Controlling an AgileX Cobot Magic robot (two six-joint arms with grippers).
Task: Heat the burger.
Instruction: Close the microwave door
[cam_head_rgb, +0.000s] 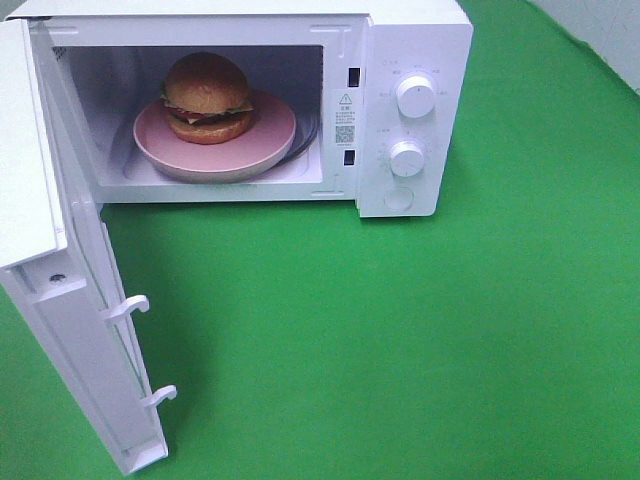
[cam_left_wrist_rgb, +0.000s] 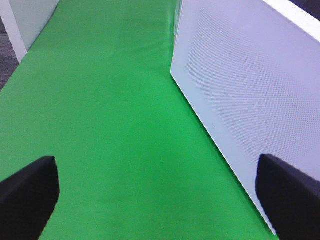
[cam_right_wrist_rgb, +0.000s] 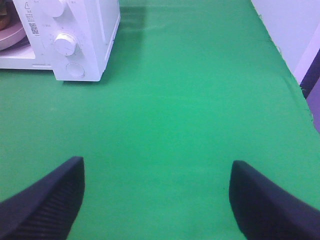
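The burger (cam_head_rgb: 207, 97), with a glossy brown bun and red and dark filling, rests on a pink plate (cam_head_rgb: 270, 135) inside the white microwave (cam_head_rgb: 410, 60). The microwave door (cam_head_rgb: 70, 300) stands wide open toward the front left. Neither arm shows in the high view. My left gripper (cam_left_wrist_rgb: 157, 197) is open over the green cloth, with the outer face of the door (cam_left_wrist_rgb: 250, 85) beside one finger. My right gripper (cam_right_wrist_rgb: 157, 200) is open and empty, facing the microwave's knob panel (cam_right_wrist_rgb: 65, 42); the plate's edge (cam_right_wrist_rgb: 10, 35) shows, and only a sliver of the burger.
Two round knobs (cam_head_rgb: 415, 97) (cam_head_rgb: 406, 158) and a round button (cam_head_rgb: 398, 197) sit on the microwave's right panel. Green cloth (cam_head_rgb: 400, 340) covers the table. Two white latch hooks (cam_head_rgb: 130, 306) stick out from the door's edge. The cloth's right edge (cam_right_wrist_rgb: 295, 85) meets a pale wall.
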